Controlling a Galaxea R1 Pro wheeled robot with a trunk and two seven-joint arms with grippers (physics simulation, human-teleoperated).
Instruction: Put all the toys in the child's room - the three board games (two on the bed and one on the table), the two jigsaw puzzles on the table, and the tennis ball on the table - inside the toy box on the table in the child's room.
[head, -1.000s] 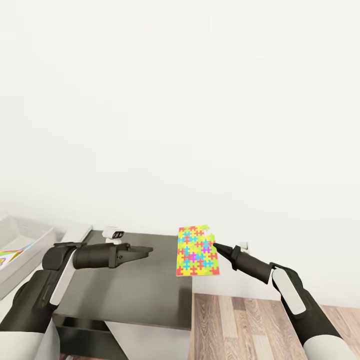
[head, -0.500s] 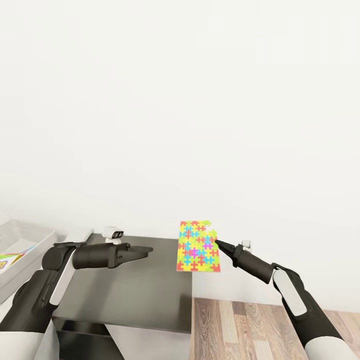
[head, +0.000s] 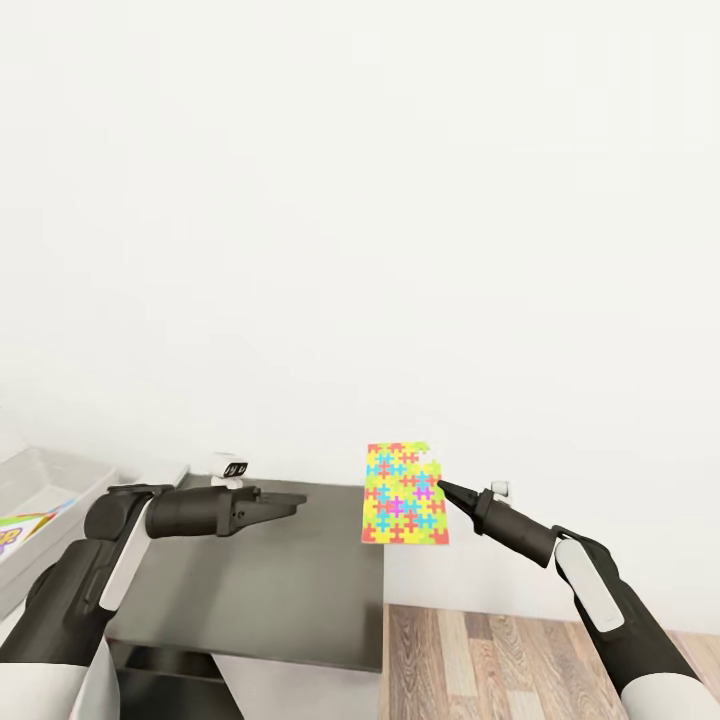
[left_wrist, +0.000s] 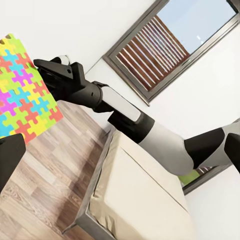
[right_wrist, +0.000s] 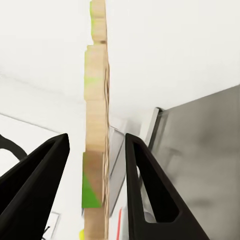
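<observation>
One jigsaw puzzle (head: 404, 494) hangs upright in the air in front of you, pinched at its edge by your right end effector (head: 441, 486). It sits just past the right edge of the dark-grey-topped cabinet (head: 270, 580), above the wood-plank floor (head: 500, 660), with the white wall (head: 400, 220) behind it. In the right wrist view you see the puzzle edge-on as a thin tan strip (right_wrist: 96, 140), standing between the two dark fingers (right_wrist: 145, 185); whether their tips meet it you cannot tell from that view, but the sheet hangs from that end effector with nothing else under it.

Your left end effector (head: 295, 500) reaches out level over the cabinet top, carrying nothing, its fingers spread wide open. A small white device (head: 229, 465) is mounted on it.

At the far left of the head view you can see a corner of the pale grey toy box (head: 45, 485), with a colourful printed item (head: 15, 530) lying in it; what it is you cannot tell.

From the left wrist view, the puzzle (left_wrist: 22, 95) shows its bright face, your right arm (left_wrist: 125, 115) stretches behind it, and beyond lie the bed (left_wrist: 140, 200) with its beige mattress and a dark-framed window (left_wrist: 165, 45).
</observation>
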